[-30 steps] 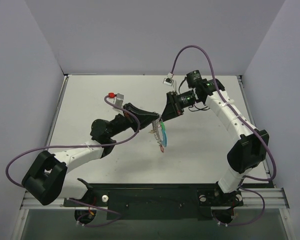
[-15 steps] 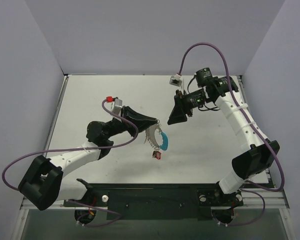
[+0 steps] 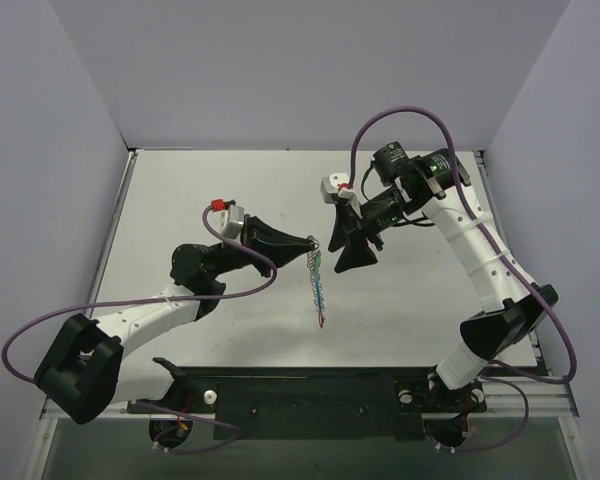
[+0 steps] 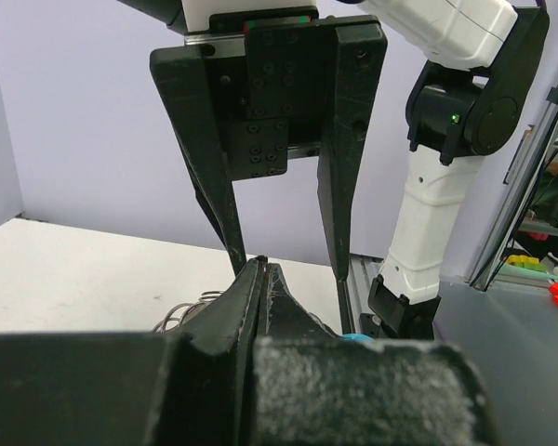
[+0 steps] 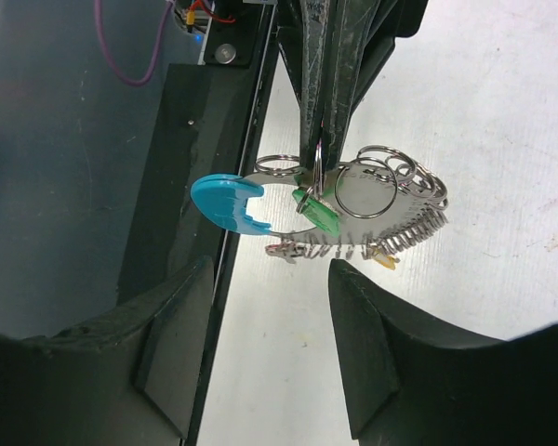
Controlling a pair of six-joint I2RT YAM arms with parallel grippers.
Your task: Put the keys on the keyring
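Silvery coiled keyring [image 5: 405,232] with its light-blue segment [image 5: 225,203] dangled from the left gripper [image 5: 316,158], whose fingers were clamped tight on it right by the green key [image 5: 318,216]. Right gripper [image 4: 289,271] sat just beside it, fingers spread apart, gripping nothing.

The keyring [image 5: 418,228] is seen as shiny coiled metal wire with a glossy blue plastic segment [image 5: 225,204]; the green key [image 5: 318,216] is smooth plastic, the table [image 5: 502,93] matt.
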